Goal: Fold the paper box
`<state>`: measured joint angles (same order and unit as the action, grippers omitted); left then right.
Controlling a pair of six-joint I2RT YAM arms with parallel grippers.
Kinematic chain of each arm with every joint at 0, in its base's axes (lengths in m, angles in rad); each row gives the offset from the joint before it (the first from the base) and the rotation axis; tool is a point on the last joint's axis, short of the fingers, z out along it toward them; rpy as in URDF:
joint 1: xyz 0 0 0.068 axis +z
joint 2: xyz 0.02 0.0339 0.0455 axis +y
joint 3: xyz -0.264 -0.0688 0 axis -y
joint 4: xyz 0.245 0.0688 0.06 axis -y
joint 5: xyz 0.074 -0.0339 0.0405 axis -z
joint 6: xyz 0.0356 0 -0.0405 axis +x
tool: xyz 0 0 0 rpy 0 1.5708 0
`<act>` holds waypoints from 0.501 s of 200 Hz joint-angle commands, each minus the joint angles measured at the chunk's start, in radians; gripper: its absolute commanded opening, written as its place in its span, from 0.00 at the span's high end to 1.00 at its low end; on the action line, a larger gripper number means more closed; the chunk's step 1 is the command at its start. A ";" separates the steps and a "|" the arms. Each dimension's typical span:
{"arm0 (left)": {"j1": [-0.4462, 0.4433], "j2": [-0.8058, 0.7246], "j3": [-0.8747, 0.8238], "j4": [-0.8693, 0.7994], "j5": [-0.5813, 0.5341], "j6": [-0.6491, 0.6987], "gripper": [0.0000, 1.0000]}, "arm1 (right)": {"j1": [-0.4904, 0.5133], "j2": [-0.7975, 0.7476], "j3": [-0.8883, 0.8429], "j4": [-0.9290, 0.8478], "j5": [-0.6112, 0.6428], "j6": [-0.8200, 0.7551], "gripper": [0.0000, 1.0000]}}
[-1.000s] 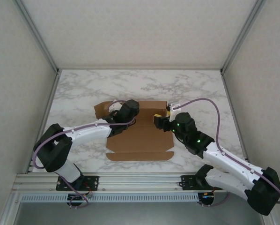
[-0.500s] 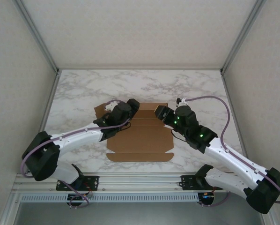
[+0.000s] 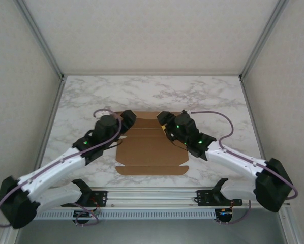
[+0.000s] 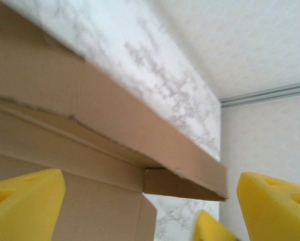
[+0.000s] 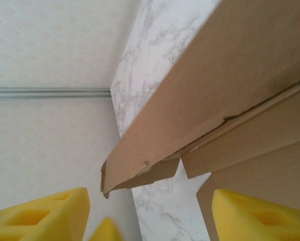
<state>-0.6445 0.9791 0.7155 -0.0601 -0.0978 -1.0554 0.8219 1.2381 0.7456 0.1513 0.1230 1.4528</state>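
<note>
The paper box (image 3: 149, 150) is a plain brown cardboard sheet lying in the middle of the marble table, with a narrow flap along its near edge. My left gripper (image 3: 126, 118) is over its back left corner and my right gripper (image 3: 162, 119) over the back edge, close to each other. In the left wrist view the back strip of the box (image 4: 115, 130) stands up a little ahead of my open left gripper (image 4: 150, 211), whose yellow fingertips (image 4: 24, 201) hold nothing. The right wrist view has the raised strip (image 5: 215, 90) ahead of my open right gripper (image 5: 150, 221).
The marble table (image 3: 213, 96) is enclosed by pale walls on the left, back and right. An aluminium rail (image 3: 152, 195) with the arm bases runs along the near edge. The right arm's purple cable (image 3: 213, 113) loops over the marble to the right of the box.
My left gripper has opened and its arm swung leftward, with the fingers now at the back left corner. The right gripper moved left and back along the box's back edge.
</note>
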 commanded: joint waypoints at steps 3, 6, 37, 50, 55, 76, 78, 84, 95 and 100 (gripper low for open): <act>0.032 -0.164 -0.035 -0.075 0.018 0.131 0.13 | 0.035 0.090 0.055 0.088 -0.014 0.049 0.35; 0.034 -0.186 -0.037 -0.080 0.008 0.139 0.13 | 0.037 0.103 0.060 0.096 -0.016 0.048 0.35; 0.066 -0.288 -0.039 -0.150 -0.083 0.202 0.14 | 0.043 0.231 0.112 0.221 -0.048 0.002 0.41; 0.091 -0.283 -0.046 -0.153 -0.053 0.197 0.14 | 0.049 0.276 0.139 0.248 -0.059 -0.016 0.42; 0.097 -0.281 -0.050 -0.151 -0.039 0.194 0.15 | 0.051 0.287 0.147 0.257 -0.062 -0.022 0.43; 0.111 -0.271 -0.075 -0.133 -0.015 0.183 0.16 | 0.056 0.336 0.170 0.298 -0.073 -0.033 0.46; 0.113 -0.270 -0.078 -0.131 -0.014 0.184 0.16 | 0.056 0.340 0.173 0.301 -0.076 -0.036 0.47; 0.118 -0.267 -0.083 -0.126 -0.010 0.184 0.16 | 0.058 0.350 0.181 0.307 -0.079 -0.040 0.47; 0.127 -0.260 -0.087 -0.120 -0.001 0.186 0.16 | 0.061 0.368 0.195 0.303 -0.086 -0.044 0.48; 0.130 -0.255 -0.086 -0.119 0.001 0.187 0.16 | 0.062 0.374 0.201 0.301 -0.086 -0.046 0.48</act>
<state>-0.5362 0.7162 0.6422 -0.1677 -0.1215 -0.8902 0.8692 1.5761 0.9001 0.3962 0.0570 1.4395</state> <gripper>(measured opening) 0.842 0.526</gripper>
